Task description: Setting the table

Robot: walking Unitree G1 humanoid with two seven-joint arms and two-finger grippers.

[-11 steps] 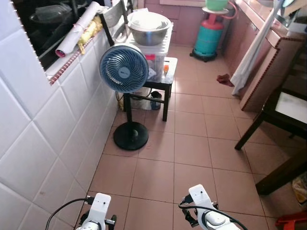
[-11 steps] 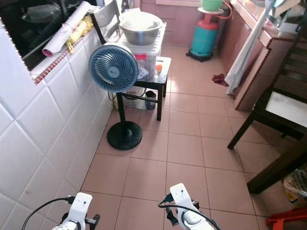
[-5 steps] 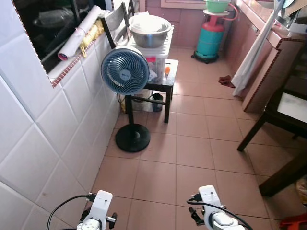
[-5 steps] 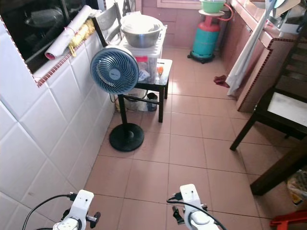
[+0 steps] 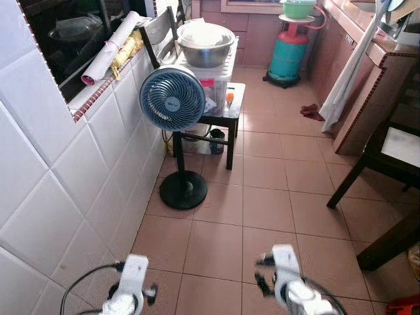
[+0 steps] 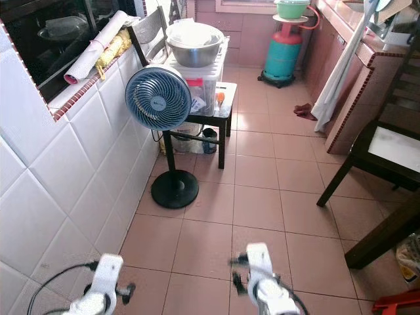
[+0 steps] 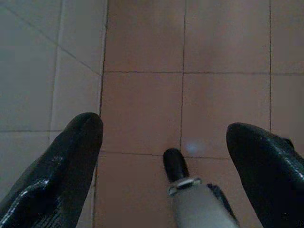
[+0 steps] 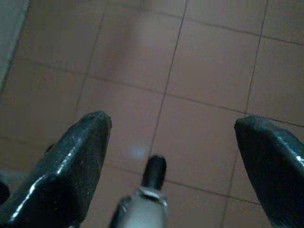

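Ahead of both hands, well apart from them down a narrow tiled passage, a blue fan (image 5: 173, 97) stands on its round base close against the white tiled wall (image 5: 59, 190), probably tucked there to keep the walkway free. Just behind the fan a small dark side surface (image 5: 226, 115) carries a plastic box (image 5: 213, 79) with a metal bowl (image 5: 206, 43) stacked on top, which looks like storage rather than a laid place. Further off stands a teal gas cylinder (image 5: 289, 49). Off to the right of the hands is the leg and edge of a dark dining table (image 5: 387, 147), likely the surface to be set; no plates or cutlery can be made out on it from here. The left hand (image 7: 164, 166) hangs low over the floor (image 5: 262, 197), its two fingers spread wide, holding and touching nothing. The right hand (image 8: 171, 166) hangs likewise, fingers wide apart and empty above the tiles. Both seem carried idle while the robot walks, with nothing fetched yet.
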